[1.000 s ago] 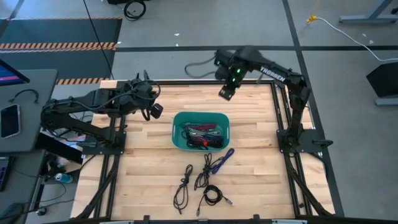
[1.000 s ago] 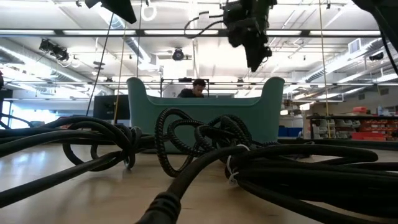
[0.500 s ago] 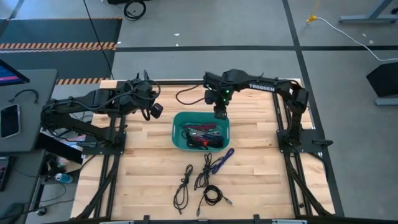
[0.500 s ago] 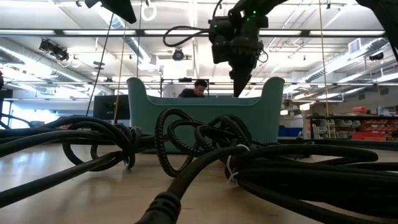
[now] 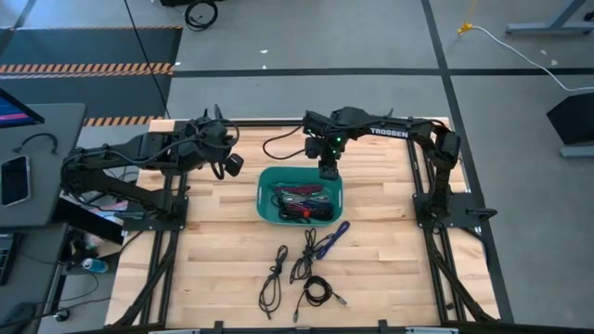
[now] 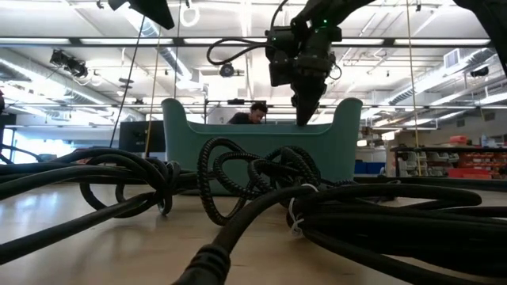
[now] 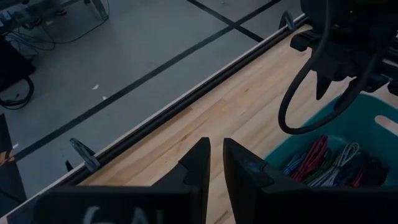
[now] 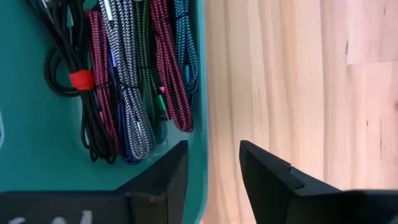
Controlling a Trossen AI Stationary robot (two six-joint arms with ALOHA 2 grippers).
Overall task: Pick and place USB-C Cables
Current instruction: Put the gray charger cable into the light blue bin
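Observation:
A teal bin [image 5: 263,186] stands mid-table and holds several bundled USB-C cables [image 8: 130,74] in black, magenta, blue, green and grey. More cables lie on the wood nearer the front: a blue one [image 5: 331,239] and black ones [image 5: 272,278] [image 5: 317,292]. My right gripper [image 8: 214,165] hangs open, pointing down over the bin's far right corner [image 5: 327,173]. One finger is above the inside and the other above the table, and they touch nothing. My left gripper [image 7: 216,163] waits off the bin's far left [image 5: 232,167], a narrow gap between its empty fingers.
Bare wood lies to the left and right of the bin. The black cables fill the foreground of the low view [image 6: 261,178], in front of the bin's wall [image 6: 341,142]. A person [image 6: 253,111] shows in the room beyond the table. The arms' frames run along both table sides.
My right gripper has moved a little from near the table's far edge toward the bin, come down and rolled about its own axis. It then stopped over the bin's far right corner, with the same gap between its fingers. The cables and the bin have not moved.

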